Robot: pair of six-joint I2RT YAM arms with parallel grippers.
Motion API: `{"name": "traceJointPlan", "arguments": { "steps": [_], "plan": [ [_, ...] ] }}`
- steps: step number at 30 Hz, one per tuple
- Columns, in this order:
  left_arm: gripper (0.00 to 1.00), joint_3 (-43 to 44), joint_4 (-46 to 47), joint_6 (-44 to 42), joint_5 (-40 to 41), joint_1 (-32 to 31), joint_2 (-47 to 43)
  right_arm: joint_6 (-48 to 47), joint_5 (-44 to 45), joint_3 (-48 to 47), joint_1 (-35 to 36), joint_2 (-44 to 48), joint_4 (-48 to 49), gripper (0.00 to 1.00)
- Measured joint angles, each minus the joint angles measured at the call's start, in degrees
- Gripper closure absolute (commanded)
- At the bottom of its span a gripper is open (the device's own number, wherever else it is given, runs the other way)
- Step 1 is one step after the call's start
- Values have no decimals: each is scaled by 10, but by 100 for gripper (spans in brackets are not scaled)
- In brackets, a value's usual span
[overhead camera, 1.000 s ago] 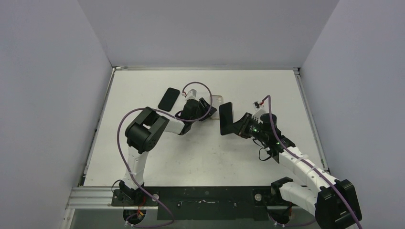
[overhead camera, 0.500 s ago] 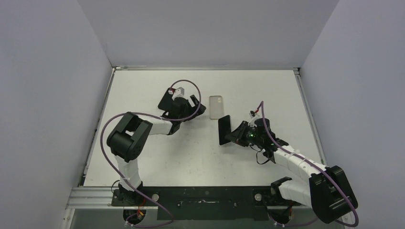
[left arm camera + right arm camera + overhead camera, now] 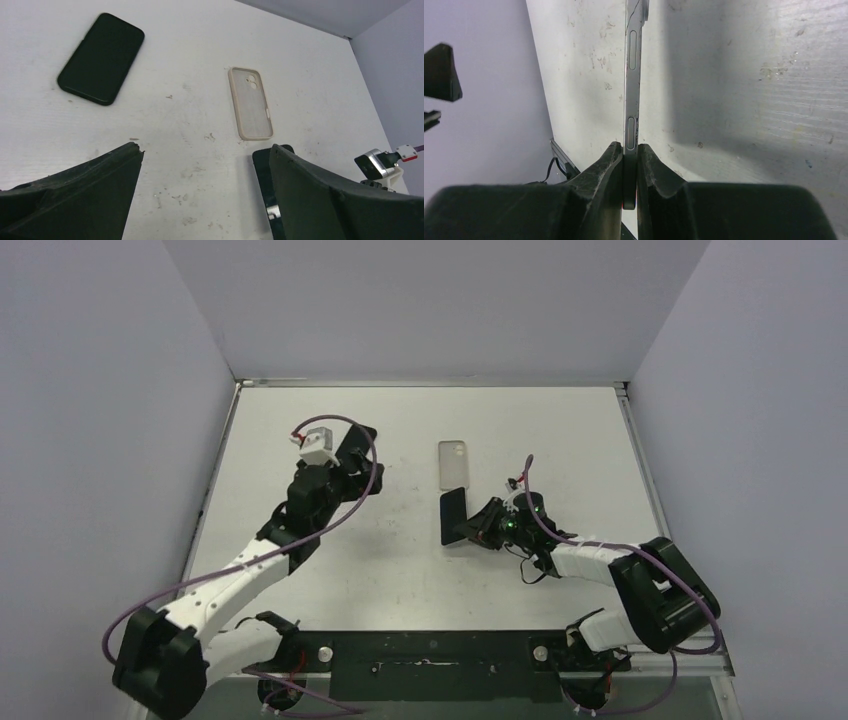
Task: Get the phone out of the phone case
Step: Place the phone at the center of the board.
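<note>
Pale see-through plastic is lying flat on the white counter (image 3: 320,75): this is the phone case (image 3: 250,102), with its camera cut-out at the far end and the counter showing through its back. The phone (image 3: 452,517) is sitting outside the case, just beside the case's near end, with a narrow strip of counter showing between the two in the left wrist view.

On the near right of the case, the right hand (image 3: 629,150) is reaching in low and clamping its two fingers (image 3: 601,167) together on the phone's thin body. The right wrist view is looking straight along the phone's metal edge, where two side buttons are showing. From above, the dark face is tilting up rather than lying flat. Whether its lower edge is touching the counter I cannot tell.

Well to the left of the case, the left hand (image 3: 205,149) is hovering with its fingers spread wide apart and nothing between them.

Farther left of the case, a black phone-shaped slab (image 3: 101,59) is lying flat at a slant. In the top view the left hand is partly covering it.
</note>
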State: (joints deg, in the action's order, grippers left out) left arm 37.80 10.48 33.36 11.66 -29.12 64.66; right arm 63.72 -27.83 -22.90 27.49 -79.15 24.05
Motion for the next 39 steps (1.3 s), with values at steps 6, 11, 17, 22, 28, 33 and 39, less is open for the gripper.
{"name": "traceJointPlan", "arguments": {
  "steps": [6, 11, 17, 22, 28, 33, 39],
  "plan": [
    [3, -102, -20, -42, 56, 1, -144, 33, 3, 28, 0, -51, 71, 100],
    [3, -137, -49, -77, 83, 1, -178, 43, 3, 31, -2, -75, 113, 100],
    [3, -125, -64, -135, 103, 3, -192, 44, 3, 38, -15, -89, 138, 78],
    [3, -122, -59, -193, 120, 3, -227, 37, 2, 43, -17, -101, 139, 61],
    [3, -123, -52, -219, 129, 3, -240, 17, -2, 42, -17, -105, 132, 48],
    [3, -123, -45, -221, 130, 3, -238, -18, -2, 16, -16, -96, 90, 36],
    [3, -123, -42, -221, 132, 3, -232, -110, 69, -49, 0, -53, -71, 22]
  ]
}}
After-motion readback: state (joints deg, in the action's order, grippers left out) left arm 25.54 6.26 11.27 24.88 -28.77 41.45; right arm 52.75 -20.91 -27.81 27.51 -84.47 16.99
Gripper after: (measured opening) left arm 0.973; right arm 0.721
